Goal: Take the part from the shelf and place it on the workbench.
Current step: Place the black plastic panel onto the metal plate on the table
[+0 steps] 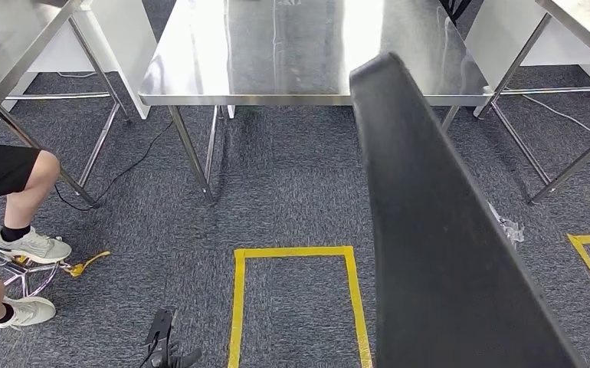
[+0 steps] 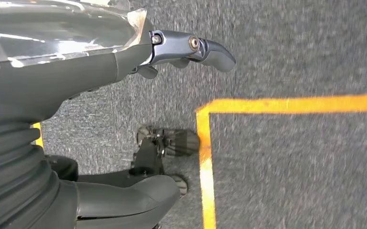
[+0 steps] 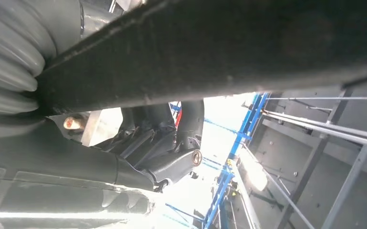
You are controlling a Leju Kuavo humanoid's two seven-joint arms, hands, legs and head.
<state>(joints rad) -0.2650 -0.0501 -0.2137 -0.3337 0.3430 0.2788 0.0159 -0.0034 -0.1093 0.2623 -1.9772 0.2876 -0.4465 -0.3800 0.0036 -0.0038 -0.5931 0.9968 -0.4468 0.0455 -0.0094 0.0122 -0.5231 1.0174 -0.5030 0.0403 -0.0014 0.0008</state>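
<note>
Long black flat part [image 1: 437,253] nearest cam, clamped in right hand [image 3: 172,157].
Carry step: shiny steel desk [image 1: 276,54] lies far ahead; next, approach & set down. Left hand [image 2: 186,50] empty, fingers apart.

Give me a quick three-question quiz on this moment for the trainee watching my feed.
1. True or false: the long black part already lies on the steel workbench.
2. Which hand carries the part? A) left hand B) right hand
3. What is taped on the carpet in front of the workbench?

Key:
1. False; it is held above the carpet, short of the bench.
2. B; the left hand hangs with nothing in it.
3. A yellow tape outline.
</note>
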